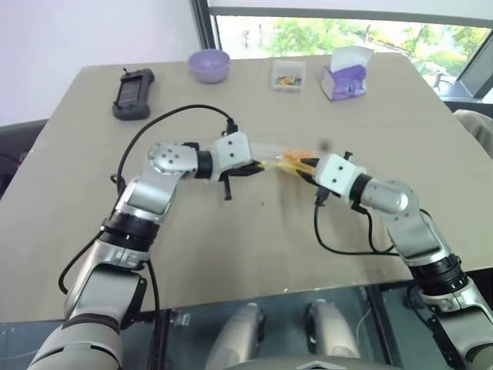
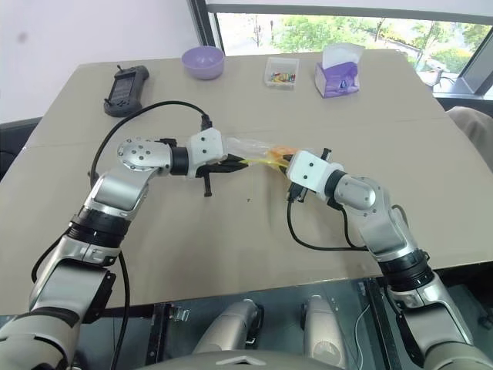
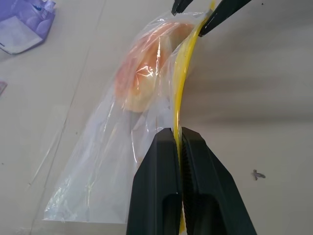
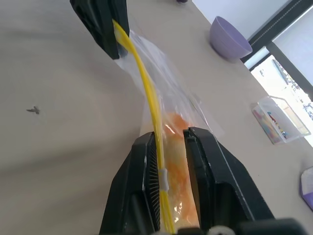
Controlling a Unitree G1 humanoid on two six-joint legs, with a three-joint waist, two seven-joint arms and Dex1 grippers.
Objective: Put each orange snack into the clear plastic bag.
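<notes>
One orange snack (image 3: 142, 81) — bagged, between grippers

Orange snack (image 3: 142, 78) inside the clear plastic bag (image 3: 98, 166), held above the middle of the table (image 1: 231, 254). Left gripper (image 3: 177, 139) on the bag's left end, right gripper (image 4: 168, 142) on its right. Bowl (image 1: 209, 65), small box (image 1: 288, 75) and tissue pack (image 1: 344, 75) along the far edge, left to right. Controller (image 1: 132, 94) far left.

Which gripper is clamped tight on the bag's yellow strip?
The left gripper: shut flat on the clear plastic bag's strip. The right gripper shows a gap.
</notes>
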